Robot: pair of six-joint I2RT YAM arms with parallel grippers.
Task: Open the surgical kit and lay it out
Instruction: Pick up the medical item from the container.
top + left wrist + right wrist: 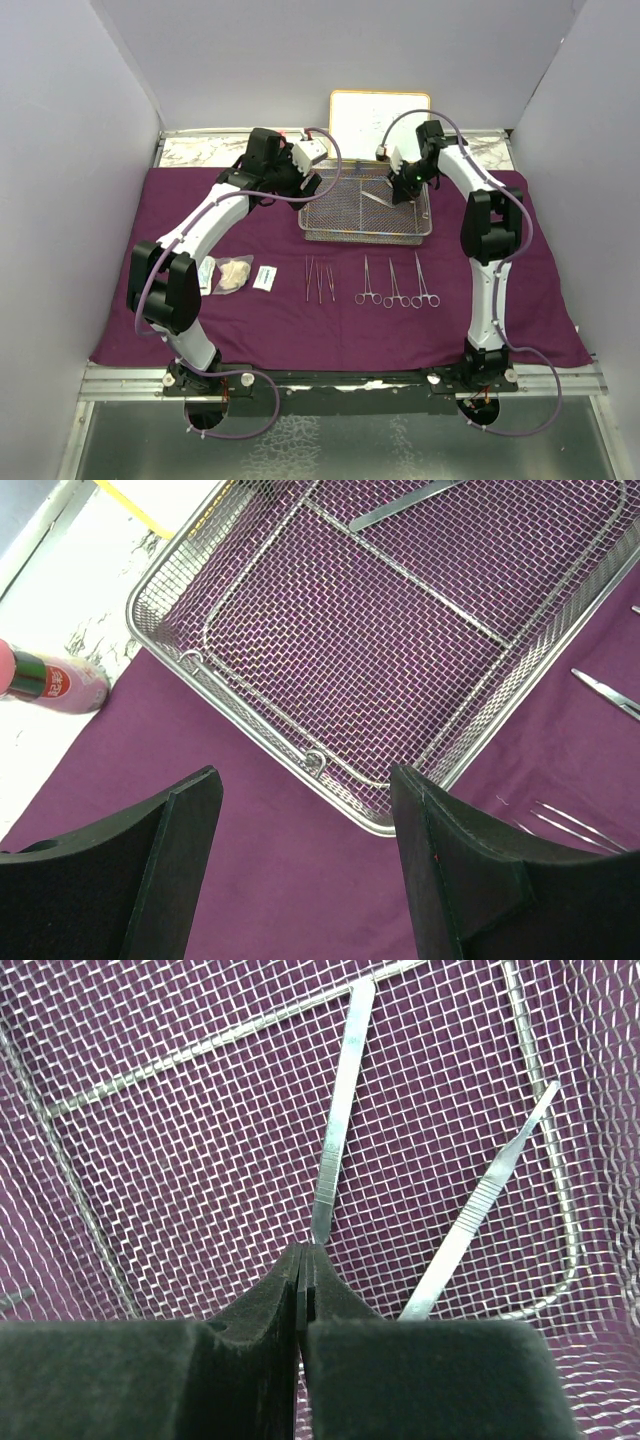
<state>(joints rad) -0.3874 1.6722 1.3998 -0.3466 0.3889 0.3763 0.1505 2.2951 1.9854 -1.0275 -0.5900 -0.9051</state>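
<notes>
Right gripper [303,1270] is shut on nothing beside a steel handle [338,1130] inside the mesh tray [365,238].
Left gripper [305,785] hovers with its jaws spread wide, just beside the tray's left end.

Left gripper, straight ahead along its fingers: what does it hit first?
Probably the cloth just short of the tray, or the tray's near wall; depth is unclear from the wrist view. The left gripper is open with nothing between its fingers.
</notes>
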